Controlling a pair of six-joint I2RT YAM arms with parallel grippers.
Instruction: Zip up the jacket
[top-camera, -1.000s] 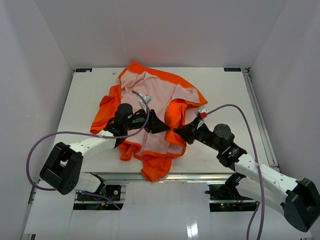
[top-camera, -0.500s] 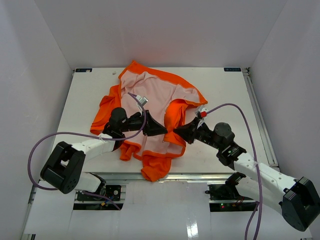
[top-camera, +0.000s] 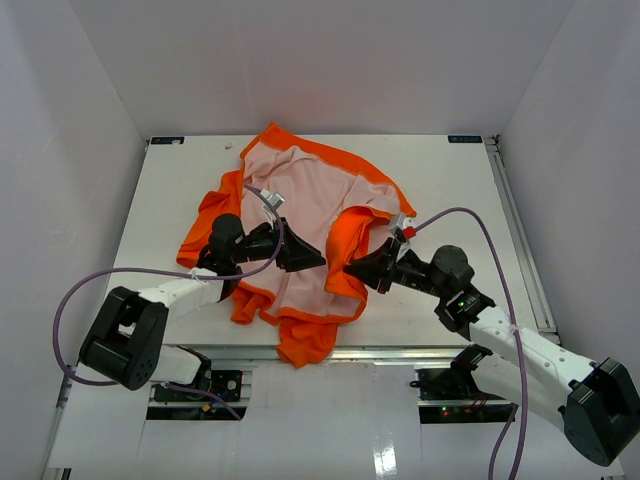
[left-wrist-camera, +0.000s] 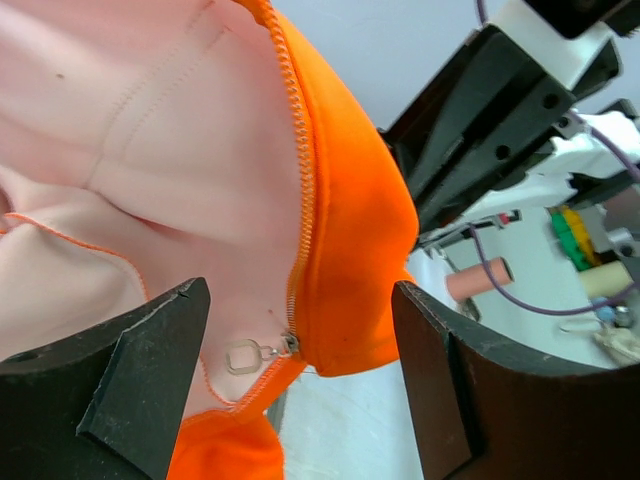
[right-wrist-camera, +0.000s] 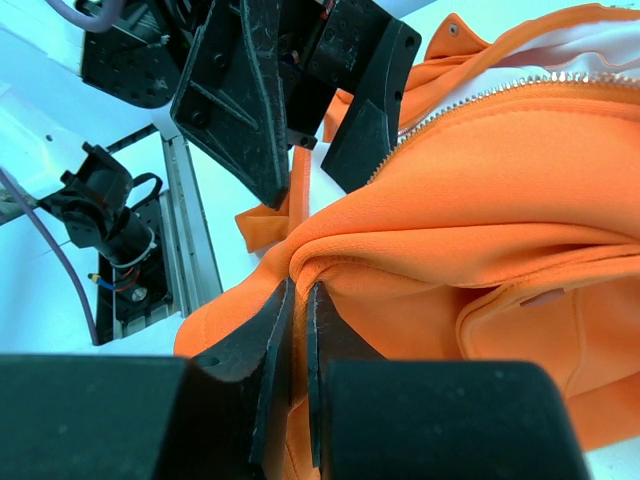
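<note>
The orange jacket (top-camera: 300, 205) lies open on the white table, pale pink lining up, its hem hanging over the near edge. My left gripper (top-camera: 312, 258) is open over the lower lining; in the left wrist view (left-wrist-camera: 300, 385) the metal zipper pull (left-wrist-camera: 245, 356) lies between its fingers, at the foot of the zipper teeth (left-wrist-camera: 300, 180). My right gripper (top-camera: 352, 268) is shut on a fold of the jacket's right front panel, and the right wrist view (right-wrist-camera: 300, 290) shows orange fabric (right-wrist-camera: 480, 170) pinched between the fingers.
The white table (top-camera: 440, 190) ends at a metal rail at the right (top-camera: 520, 240) and at the near edge (top-camera: 400, 350). White walls enclose the back and sides. A purple cable (top-camera: 270, 200) crosses the lining.
</note>
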